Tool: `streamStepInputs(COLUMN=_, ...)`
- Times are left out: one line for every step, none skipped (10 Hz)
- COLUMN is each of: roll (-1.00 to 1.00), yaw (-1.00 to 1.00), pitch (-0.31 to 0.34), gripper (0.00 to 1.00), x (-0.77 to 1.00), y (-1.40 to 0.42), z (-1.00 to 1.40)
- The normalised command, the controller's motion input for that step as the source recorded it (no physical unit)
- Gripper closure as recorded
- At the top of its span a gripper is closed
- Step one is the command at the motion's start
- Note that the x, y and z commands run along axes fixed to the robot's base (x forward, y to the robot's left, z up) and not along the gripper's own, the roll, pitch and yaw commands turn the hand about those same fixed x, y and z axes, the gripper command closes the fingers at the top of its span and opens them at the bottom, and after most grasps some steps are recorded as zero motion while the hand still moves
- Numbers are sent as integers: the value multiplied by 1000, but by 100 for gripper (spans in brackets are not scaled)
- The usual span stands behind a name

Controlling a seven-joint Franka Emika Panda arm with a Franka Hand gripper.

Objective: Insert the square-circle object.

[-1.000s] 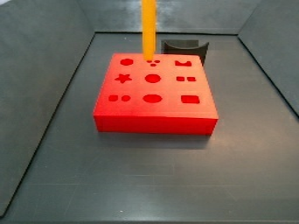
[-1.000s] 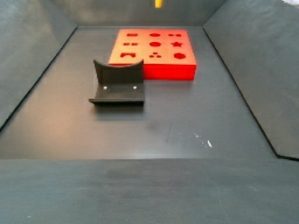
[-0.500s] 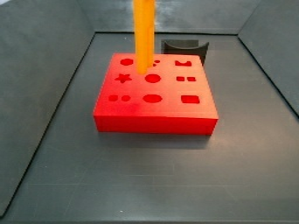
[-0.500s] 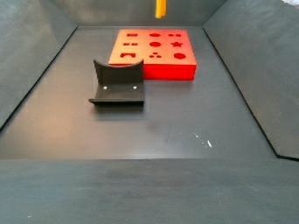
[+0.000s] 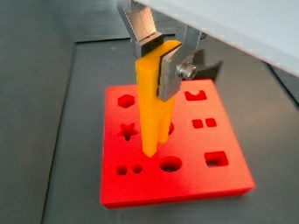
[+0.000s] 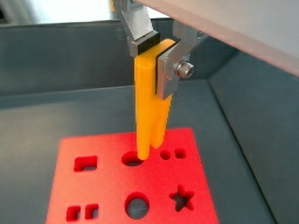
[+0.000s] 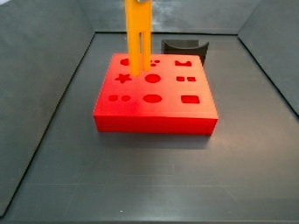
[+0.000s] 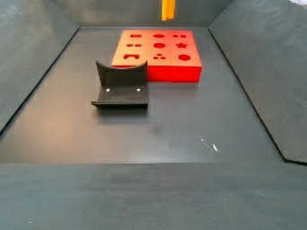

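- Orange-yellow and smooth, the square-circle object [image 5: 152, 103] is what I see clamped in the gripper [image 5: 162, 63]: a long slender bar hanging upright, its top pinched between the flat silver fingers [image 6: 136, 28] with dark pads.
- From the gripper downward, the bar reaches toward the red block [image 5: 228, 175]; in one wrist view its lower end overlaps the oval hole [image 6: 133, 159] in the block's top face, in the other it hangs between holes, though I cannot tell whether it has entered.
- Red and matte, the block is a flat slab cut with shapes: star [image 7: 122, 78], circles, squares, a notched slot.
- In a side view the bar [image 7: 136, 35] shows a slit splitting its lower part into two prongs; the wrist views show that too.
- Only the bar's tip [image 8: 168, 9] shows at the top edge in a side view, and the gripper is out of frame there.
- That same view shows the dark L-shaped fixture [image 8: 120, 86] standing close to the block, with bare dark floor [image 8: 180, 144] around it.
- Grey walls [image 7: 52, 79] ring the floor; the block leaves a margin on all sides.
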Motion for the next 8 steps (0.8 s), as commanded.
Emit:
streamStepInputs(roll=51, yaw=-1000, pitch=0, gripper=100, x=0, y=0, z=-194)
streamStepInputs(roll=84, yaw=-1000, pitch=6, gripper=100, x=-49, y=0, z=-306)
streamStepInputs(roll=87, yaw=-1000, pitch=49, gripper=100, x=-69, y=0, z=-326)
streamStepInputs(roll=71, yaw=-989, pitch=99, gripper=100, x=-74, y=0, z=-317)
streamStepInputs(roll=70, yaw=-986, pitch=101, gripper=100, x=-74, y=0, z=-317)
streamStepInputs(roll=80, yaw=-937, pitch=140, gripper=100, x=-94, y=0, z=-257)
streamStepInputs(roll=60, yaw=-800, pitch=149, gripper=100, x=-211, y=-91, z=-334)
streamStepInputs(roll=210, yaw=-374, pitch=84, gripper=100, x=-254, y=-120, z=0)
